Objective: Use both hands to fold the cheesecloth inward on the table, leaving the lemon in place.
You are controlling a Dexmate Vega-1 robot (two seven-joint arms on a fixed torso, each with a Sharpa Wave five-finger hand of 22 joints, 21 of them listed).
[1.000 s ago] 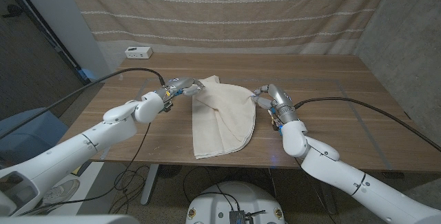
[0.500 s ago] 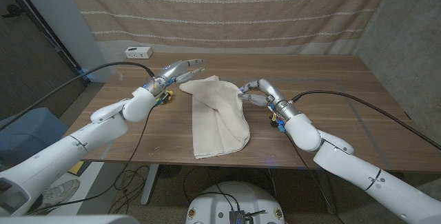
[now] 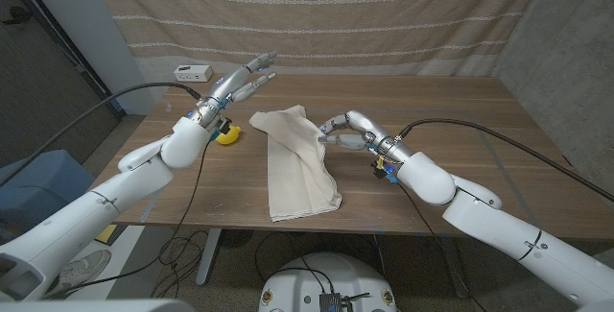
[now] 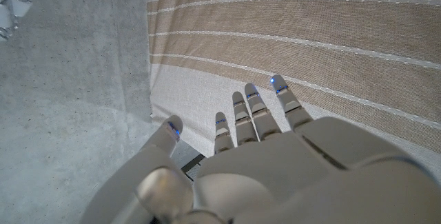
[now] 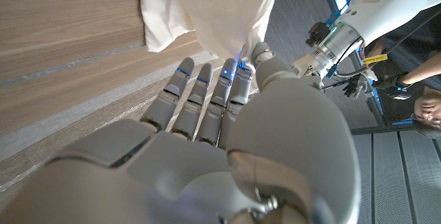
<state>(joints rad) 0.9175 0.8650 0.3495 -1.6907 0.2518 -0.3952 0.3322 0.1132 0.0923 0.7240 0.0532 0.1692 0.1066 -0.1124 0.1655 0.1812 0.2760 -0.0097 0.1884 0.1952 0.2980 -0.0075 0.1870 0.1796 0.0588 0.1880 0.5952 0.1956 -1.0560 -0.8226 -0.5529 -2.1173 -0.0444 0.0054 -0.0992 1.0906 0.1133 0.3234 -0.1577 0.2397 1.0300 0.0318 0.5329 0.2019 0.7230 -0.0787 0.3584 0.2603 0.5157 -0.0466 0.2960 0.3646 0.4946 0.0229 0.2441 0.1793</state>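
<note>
cheesecloth (image 3: 298,161) lies folded into a narrow strip mid-table, its right edge pinched by right hand (image 3: 342,131), likely to carry the fold inward.
lemon (image 3: 227,138) sits uncovered beside the cloth; left hand (image 3: 240,78) is raised, fingers spread, holding nothing.

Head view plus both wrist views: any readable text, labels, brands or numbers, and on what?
No text can be read.
Small white box at the wooden table's far left edge: dark marks on its front, too small to read.
Yellow tag on the left arm in the right wrist view: too blurred to read.
</note>
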